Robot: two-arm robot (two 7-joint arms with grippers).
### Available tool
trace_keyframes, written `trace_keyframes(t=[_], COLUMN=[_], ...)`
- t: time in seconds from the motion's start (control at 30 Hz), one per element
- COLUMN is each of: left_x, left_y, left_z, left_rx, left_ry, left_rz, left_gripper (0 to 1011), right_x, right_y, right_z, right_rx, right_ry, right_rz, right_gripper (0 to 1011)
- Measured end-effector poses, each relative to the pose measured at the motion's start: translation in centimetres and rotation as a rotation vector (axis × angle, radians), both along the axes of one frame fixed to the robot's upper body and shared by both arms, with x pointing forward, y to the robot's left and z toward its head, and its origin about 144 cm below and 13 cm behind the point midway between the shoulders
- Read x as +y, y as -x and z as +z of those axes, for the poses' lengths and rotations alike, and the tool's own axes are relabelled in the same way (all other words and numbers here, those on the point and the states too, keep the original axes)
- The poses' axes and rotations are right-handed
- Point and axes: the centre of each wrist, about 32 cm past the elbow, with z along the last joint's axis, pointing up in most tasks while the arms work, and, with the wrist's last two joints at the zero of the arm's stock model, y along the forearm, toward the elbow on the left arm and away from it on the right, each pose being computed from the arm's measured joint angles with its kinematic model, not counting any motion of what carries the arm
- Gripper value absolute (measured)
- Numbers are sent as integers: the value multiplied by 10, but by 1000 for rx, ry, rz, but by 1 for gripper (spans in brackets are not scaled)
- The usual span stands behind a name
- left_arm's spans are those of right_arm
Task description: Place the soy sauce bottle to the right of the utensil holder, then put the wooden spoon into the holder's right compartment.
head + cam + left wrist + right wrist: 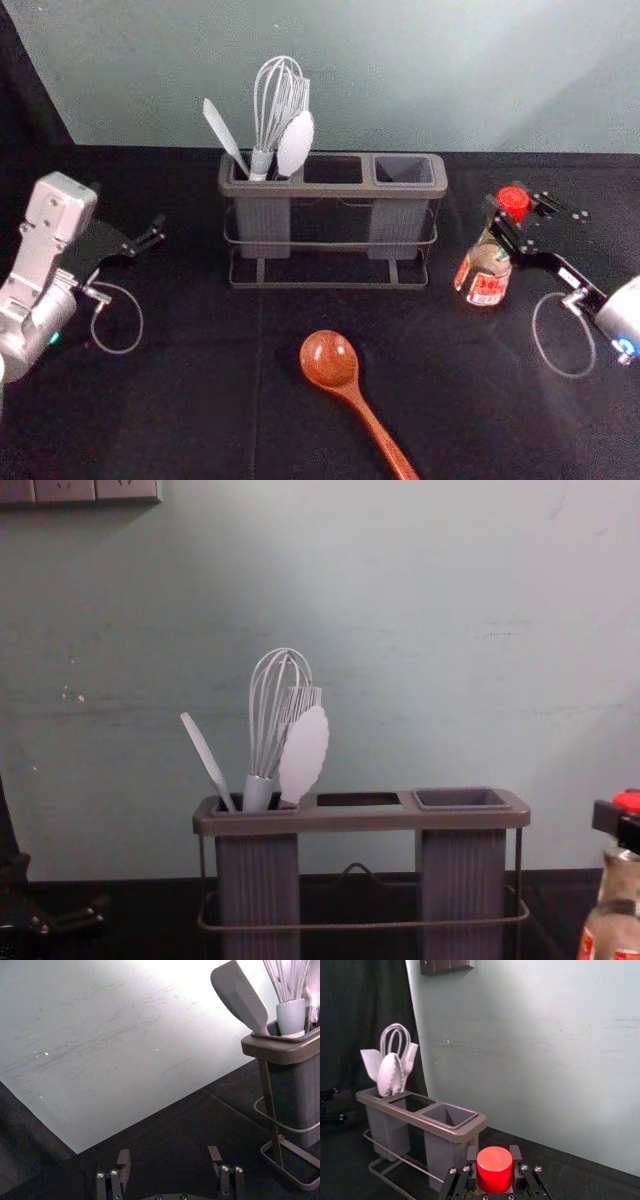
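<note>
The soy sauce bottle (487,268) is held just beyond the right end of the utensil holder (330,190), with its red cap (513,203) uppermost. In the head view its long axis slants, cap toward the table's (200,400) far right corner, base nearer and farther left; whether it is truly tilted, or touches the table, cannot be told. The right gripper (512,217), reaching in from the table's right side, is clamped around the bottle's top. The left gripper (128,215) is parked toward the table's left edge, its fingers (123,1165) spread apart.

The wooden spoon (330,360) is laid before the holder, bowl toward the table's far edge, handle slanting near and rightward; the handle's end is cut off. In the chest view, the bottle's base and right side are cut off.
</note>
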Motion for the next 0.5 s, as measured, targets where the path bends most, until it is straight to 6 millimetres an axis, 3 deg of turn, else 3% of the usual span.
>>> trace_keyframes(t=[0.5], left_x=[0], left_y=[0], left_z=[0], left_rx=[0], left_ry=[0], left_rz=[0], left_gripper=[1011], right_x=[6], right_y=[-27], right_z=[-6], right_rx=[4], right_ry=[-28], right_rz=[-13], right_gripper=[390])
